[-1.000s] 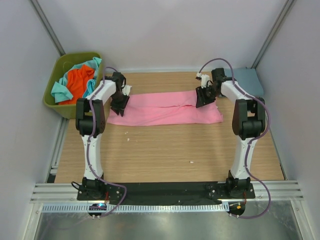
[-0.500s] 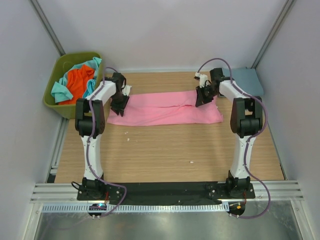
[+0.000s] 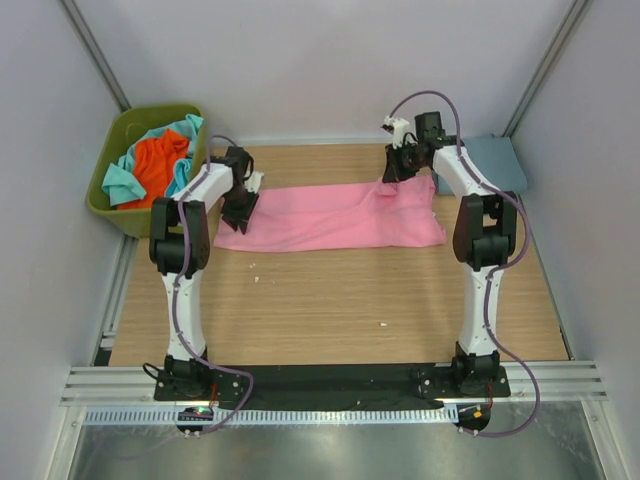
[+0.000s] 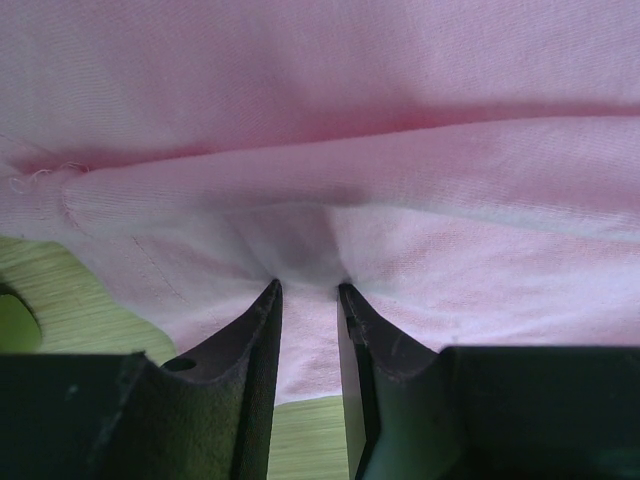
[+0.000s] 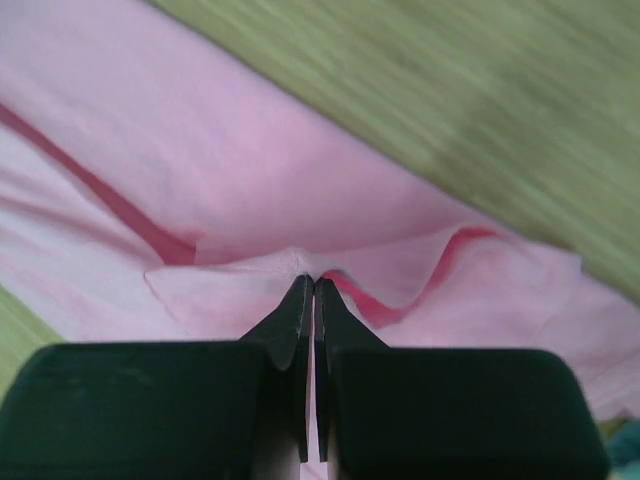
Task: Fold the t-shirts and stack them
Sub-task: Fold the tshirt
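Note:
The pink t-shirt [image 3: 320, 222] lies as a long band across the middle of the table [image 3: 330, 300]. My left gripper [image 3: 240, 212] rests on its left end; in the left wrist view [image 4: 307, 290] the jaws stand narrowly apart with the tips pressed on the pink cloth [image 4: 400, 150]. My right gripper [image 3: 393, 172] is shut on a fold of the shirt's top layer, in from the right edge, and holds it raised; in the right wrist view [image 5: 314, 280] the tips pinch a pink fold [image 5: 200, 160]. The orange t-shirt [image 3: 158, 165] and teal t-shirt [image 3: 120, 182] lie in the bin. The blue-grey t-shirt [image 3: 495, 160] lies at the back right.
The olive-green bin [image 3: 115, 215] stands off the table's back left corner. Grey walls close in the back and both sides. Bare wood shows between the pink shirt and the arm bases.
My right gripper has moved up and toward the back wall with a fold of the shirt, lifting and opening the right end's top layer. The left gripper has not moved.

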{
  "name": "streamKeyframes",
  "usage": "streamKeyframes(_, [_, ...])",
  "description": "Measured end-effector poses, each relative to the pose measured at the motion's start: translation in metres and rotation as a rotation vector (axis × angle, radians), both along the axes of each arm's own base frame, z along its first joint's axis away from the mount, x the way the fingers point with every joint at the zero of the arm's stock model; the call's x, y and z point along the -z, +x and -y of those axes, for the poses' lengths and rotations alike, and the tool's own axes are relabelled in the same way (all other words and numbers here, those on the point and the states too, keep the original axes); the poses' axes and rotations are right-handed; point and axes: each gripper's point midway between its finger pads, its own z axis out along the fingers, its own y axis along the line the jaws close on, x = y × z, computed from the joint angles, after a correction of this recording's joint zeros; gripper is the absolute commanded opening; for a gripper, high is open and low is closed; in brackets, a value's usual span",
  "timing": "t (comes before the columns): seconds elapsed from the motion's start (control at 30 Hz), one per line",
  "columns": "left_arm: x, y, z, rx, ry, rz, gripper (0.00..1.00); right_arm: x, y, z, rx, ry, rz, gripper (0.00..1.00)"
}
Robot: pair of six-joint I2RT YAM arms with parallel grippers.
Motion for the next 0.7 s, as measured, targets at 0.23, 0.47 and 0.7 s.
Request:
streamKeyframes(0.23, [-0.001, -0.004, -0.002, 0.002, 0.022, 0.004, 0.30, 0.005, 0.025, -0.031, -0.030, -0.031, 0.065, 0.42])
streamKeyframes(0.47, [-0.002, -0.009, -0.005, 0.001, 0.045, 0.002, 0.29, -0.005, 0.013, -0.047, -0.032, -0.058, 0.095, 0.45])
streamKeyframes(0.7, [-0.007, -0.009, -0.007, 0.004, 0.054, 0.009, 0.35, -0.032, -0.010, -0.010, 0.073, -0.088, 0.133, 0.45])
